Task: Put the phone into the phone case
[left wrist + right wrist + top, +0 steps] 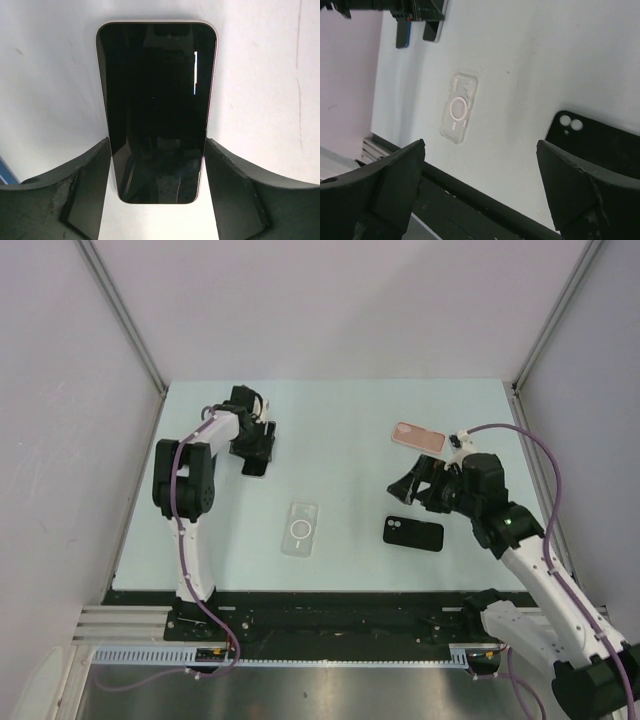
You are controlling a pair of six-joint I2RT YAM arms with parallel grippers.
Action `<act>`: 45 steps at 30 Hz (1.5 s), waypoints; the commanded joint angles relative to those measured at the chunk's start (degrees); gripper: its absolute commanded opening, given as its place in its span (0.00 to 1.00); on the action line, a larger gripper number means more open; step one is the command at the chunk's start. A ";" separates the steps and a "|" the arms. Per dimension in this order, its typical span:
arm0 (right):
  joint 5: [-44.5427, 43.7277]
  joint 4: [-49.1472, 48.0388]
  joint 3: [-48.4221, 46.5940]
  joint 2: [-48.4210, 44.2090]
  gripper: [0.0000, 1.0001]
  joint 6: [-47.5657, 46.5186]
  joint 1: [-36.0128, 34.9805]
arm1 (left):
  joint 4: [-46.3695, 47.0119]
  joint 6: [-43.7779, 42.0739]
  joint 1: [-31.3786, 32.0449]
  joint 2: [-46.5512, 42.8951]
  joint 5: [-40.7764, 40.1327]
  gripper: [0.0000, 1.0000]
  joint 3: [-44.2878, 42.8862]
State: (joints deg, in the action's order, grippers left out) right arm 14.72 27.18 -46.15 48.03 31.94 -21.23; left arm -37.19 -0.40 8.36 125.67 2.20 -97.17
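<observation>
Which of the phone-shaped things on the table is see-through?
The clear case in the middle, ring-marked; the black one and pink one are opaque.

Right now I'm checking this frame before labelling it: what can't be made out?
- Top view: the phone is mostly covered by the left gripper.
- Left wrist view: whether the fingers actually touch the phone's sides; neither gap nor contact is clear.
- Right wrist view: the black item is cut off by a finger of the right gripper and the frame edge; case or phone unclear.
</observation>
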 commanded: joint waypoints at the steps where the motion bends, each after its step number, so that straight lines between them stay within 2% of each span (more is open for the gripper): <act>1: 3.73 -10.37 0.45 8.03 0.96 10.75 0.14 | -1.48 3.30 0.60 -6.04 7.55 0.55 5.58; 5: 2.42 -17.67 0.45 12.16 0.91 16.30 0.05 | -1.57 5.32 0.87 -10.35 12.37 0.51 9.52; 11: 6.28 -32.69 0.53 19.64 0.76 21.74 -0.30 | 0.89 9.36 2.27 -16.23 16.25 0.47 16.20; 13: 5.50 -34.47 0.45 21.31 0.71 22.37 -1.17 | 1.77 10.86 3.59 -17.20 17.84 0.46 17.09; 17: 6.01 -36.93 0.45 26.48 0.68 24.04 -2.58 | 3.17 14.98 6.66 -19.23 17.93 0.45 19.99; 28: 3.74 -29.56 0.45 26.59 0.70 17.54 -4.78 | 7.66 21.93 16.51 -30.90 13.37 0.42 34.22; 35: 3.65 -27.80 0.45 26.06 0.71 16.22 -4.96 | 9.06 26.33 21.60 -36.89 10.73 0.42 39.59; 45: 2.33 -23.05 1.06 22.64 0.73 12.89 -4.87 | 11.35 29.58 24.60 -34.09 8.53 0.43 41.79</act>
State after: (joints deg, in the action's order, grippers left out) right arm 18.50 2.57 -45.04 73.80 47.48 -26.00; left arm -28.97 26.50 32.08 91.13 11.94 -55.92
